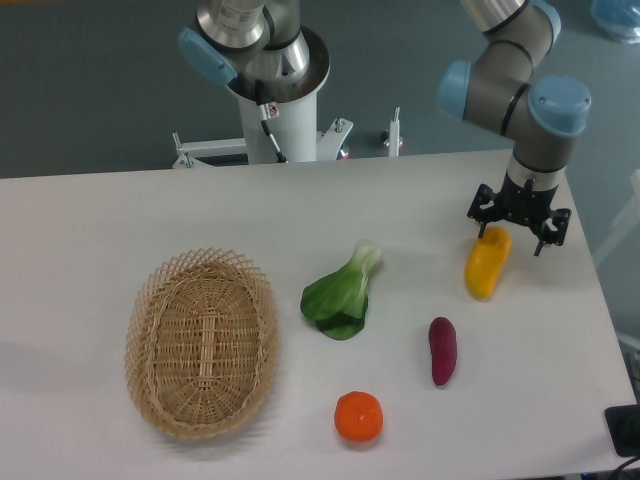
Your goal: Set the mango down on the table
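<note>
On the left of the table (90,220) sits an oval wicker basket (201,343), well apart from everything else; toward the middle lies a green bok choy (342,293), its pale stem pointing up and to the right; below it, near the front edge, rests a round orange citrus fruit (359,416); to the right of that a dark purple sweet potato (442,350) lies roughly upright in the view; above the sweet potato, near the right edge, the mango (487,263) lies on the white surface, its orange end uppermost and its yellow end toward the sweet potato; the gripper (519,222) hangs directly over the mango's upper end, fingers spread to either side and not clamping it, though whether a finger touches the fruit cannot be told; nothing lies between the mango and the gripper.
</note>
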Robot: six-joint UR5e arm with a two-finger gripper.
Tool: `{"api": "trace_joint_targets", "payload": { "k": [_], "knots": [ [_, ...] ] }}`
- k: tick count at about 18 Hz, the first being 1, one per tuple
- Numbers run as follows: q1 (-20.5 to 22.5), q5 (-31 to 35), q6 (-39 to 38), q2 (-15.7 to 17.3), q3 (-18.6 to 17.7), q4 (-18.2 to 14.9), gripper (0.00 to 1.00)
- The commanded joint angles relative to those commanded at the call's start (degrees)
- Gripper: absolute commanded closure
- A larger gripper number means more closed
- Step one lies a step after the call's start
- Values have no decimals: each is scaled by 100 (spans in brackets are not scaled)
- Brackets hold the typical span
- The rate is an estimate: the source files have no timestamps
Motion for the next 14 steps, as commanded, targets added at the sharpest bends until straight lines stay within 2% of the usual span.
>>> {"api": "trace_joint_targets", "payload": {
  "k": [6, 9, 11, 13, 14],
  "knots": [
    [-17, 35, 0, 44, 335, -255, 0],
    [-26, 333, 9, 53, 431, -404, 0],
    [-18, 343, 9, 114, 607, -728, 0],
    [-18, 343, 9, 132, 914, -1220, 0],
    [-18, 343, 9, 132, 1002, -1318, 0]
  ]
}}
